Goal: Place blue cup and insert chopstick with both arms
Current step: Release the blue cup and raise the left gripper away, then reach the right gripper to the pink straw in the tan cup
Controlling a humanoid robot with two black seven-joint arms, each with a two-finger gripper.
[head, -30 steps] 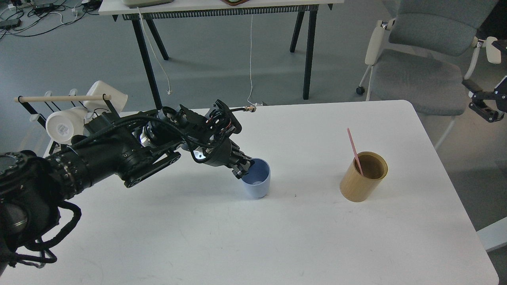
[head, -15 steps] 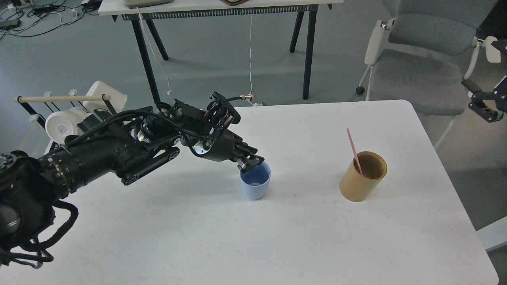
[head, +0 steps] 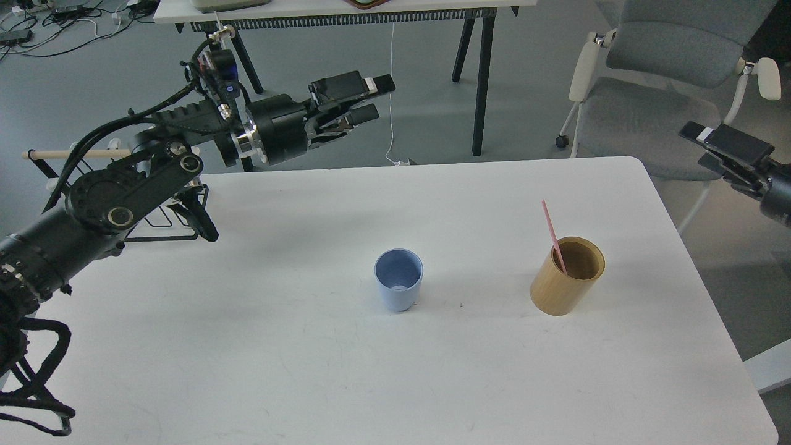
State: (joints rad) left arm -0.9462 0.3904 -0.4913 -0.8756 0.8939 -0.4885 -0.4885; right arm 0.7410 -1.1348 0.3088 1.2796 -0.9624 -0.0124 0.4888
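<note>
The blue cup [head: 398, 288] stands upright and empty near the middle of the white table [head: 309, 358]. The pink chopstick [head: 550, 232] leans inside the tan wooden holder [head: 566, 275] to the cup's right. My left gripper [head: 374, 99] is open and empty, raised high above the table's far edge, well up and left of the cup. My right gripper [head: 710, 145] comes in at the right edge, beyond the table's right side, above and right of the holder; its jaws look parted and empty.
A black wire rack [head: 167, 222] with a pale wooden rod [head: 74, 153] stands at the table's far left, mostly hidden by my left arm. A grey chair [head: 661, 93] stands behind the table's right corner. Another table's black legs [head: 482, 80] stand behind.
My left gripper has let go of the blue cup and risen up and back, away from it. The cup stays upright on the table. My right gripper has moved in from the right edge.
</note>
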